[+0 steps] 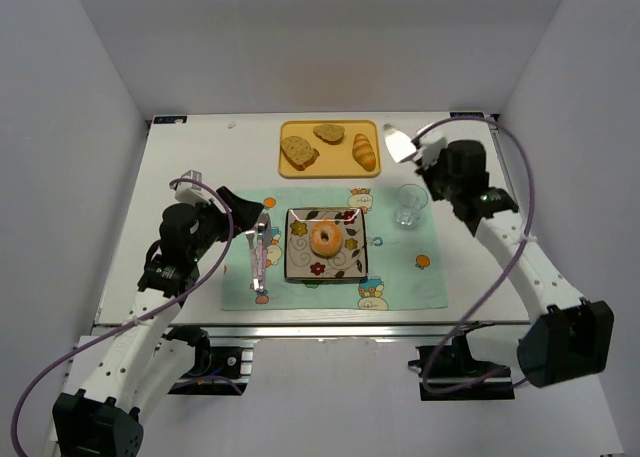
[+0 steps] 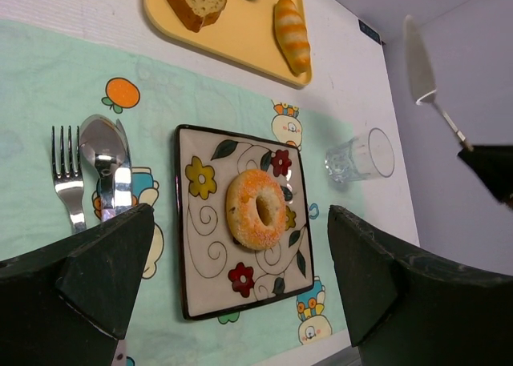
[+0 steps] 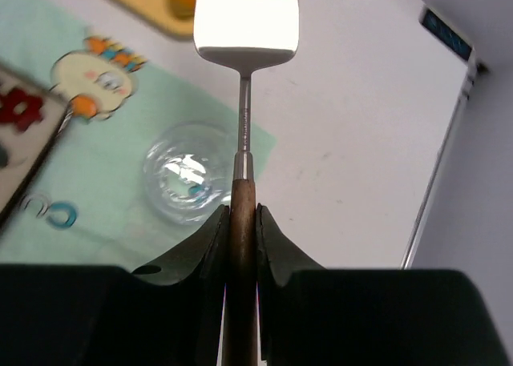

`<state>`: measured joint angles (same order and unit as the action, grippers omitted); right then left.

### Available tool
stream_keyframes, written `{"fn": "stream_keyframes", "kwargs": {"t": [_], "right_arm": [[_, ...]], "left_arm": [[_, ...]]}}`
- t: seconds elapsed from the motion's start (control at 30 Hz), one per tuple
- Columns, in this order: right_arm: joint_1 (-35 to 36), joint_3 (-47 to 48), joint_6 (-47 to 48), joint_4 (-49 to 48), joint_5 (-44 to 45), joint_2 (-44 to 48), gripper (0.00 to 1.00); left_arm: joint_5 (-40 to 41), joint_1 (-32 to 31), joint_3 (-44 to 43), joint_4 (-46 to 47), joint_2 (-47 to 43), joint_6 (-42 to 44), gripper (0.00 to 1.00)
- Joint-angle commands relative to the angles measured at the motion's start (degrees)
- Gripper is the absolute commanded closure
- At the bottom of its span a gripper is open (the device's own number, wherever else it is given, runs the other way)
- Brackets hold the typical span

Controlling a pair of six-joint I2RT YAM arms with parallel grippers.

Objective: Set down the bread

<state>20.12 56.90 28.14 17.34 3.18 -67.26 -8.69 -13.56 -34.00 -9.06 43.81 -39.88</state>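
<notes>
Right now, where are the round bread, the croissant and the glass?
bread (image 2: 239, 212), left wrist view, left side of its ring.
croissant (image 2: 292, 34), left wrist view, middle of its striped back.
glass (image 2: 361, 155), left wrist view, its clear side wall.

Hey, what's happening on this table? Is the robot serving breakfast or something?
Sort of. The right gripper is shut on a spatula, held up off the table near the glass. The bread, a ring-shaped one, lies on the flowered plate in the middle of the placemat. The left gripper is open and holds nothing, hovering by the cutlery. Other baked pieces sit on the yellow tray.
</notes>
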Motion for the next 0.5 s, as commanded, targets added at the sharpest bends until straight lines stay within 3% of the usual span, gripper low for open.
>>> {"fn": "stream_keyframes", "kwargs": {"t": [0.0,0.17,0.47], "right_arm": [[-8.8,9.2,-16.5,0.9,-0.8,-4.5,1.00],[-22.2,16.5,-23.0,9.2,-7.6,-15.7,1.00],[-28.9,12.2,-18.4,5.9,-4.9,-26.9,1.00]], "left_arm": [[-1.1,0.2,0.5,1.1,-0.6,0.9,0.02],[-0.8,0.3,-0.3,0.8,-0.4,1.9,0.02],[-0.5,0.3,0.1,0.6,-1.0,1.8,0.02]]}}
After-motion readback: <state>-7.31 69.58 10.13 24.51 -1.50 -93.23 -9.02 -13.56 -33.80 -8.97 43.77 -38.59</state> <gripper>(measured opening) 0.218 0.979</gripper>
